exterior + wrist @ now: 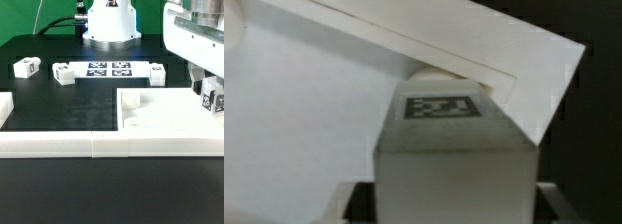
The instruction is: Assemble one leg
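Observation:
My gripper [207, 88] is at the exterior view's right, over the right edge of the large white square panel [160, 112]. It is partly open around a leg [211, 98], a small white block with a black-and-white tag. In the wrist view the leg [443, 130] fills the middle, tag facing the camera, and its far end is at the panel's [313, 110] corner recess. My gripper [452, 198] is opening around the leg's near end, with dark fingers [374, 200] on both sides. I cannot tell whether the leg touches the panel.
The marker board [110, 70] lies in front of the robot base. Loose legs lie at the far left [25, 68], beside the board's left end [62, 73] and at its right end [157, 70]. Long white border rails [90, 146] run along the front.

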`<state>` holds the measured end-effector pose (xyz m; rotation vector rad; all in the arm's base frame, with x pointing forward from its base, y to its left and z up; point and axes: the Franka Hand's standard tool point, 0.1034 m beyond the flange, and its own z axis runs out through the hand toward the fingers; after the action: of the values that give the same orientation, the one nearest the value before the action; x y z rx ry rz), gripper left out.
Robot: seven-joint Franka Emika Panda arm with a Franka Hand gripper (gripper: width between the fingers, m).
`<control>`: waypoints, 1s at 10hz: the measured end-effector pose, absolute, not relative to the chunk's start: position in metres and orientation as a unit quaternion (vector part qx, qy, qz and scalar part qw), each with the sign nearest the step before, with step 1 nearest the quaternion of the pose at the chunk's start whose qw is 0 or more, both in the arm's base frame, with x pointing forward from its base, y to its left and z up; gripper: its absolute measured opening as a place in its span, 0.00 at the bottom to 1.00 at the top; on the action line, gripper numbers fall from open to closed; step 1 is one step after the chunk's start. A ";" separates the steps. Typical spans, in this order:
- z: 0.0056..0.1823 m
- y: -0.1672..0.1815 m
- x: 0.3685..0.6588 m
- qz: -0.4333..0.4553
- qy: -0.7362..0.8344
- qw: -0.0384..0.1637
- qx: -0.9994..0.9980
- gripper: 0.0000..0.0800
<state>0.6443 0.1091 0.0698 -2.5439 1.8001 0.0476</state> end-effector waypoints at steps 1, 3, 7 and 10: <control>0.070 0.109 0.644 0.015 0.567 0.013 -0.824 0.46; 0.070 0.113 0.645 0.011 0.524 0.015 -0.851 0.68; 0.066 0.124 0.642 0.010 0.304 0.009 -0.952 0.81; 0.070 0.125 0.645 0.008 0.172 0.007 -0.985 0.81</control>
<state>0.6448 0.1248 0.0701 -3.0802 0.5377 0.0245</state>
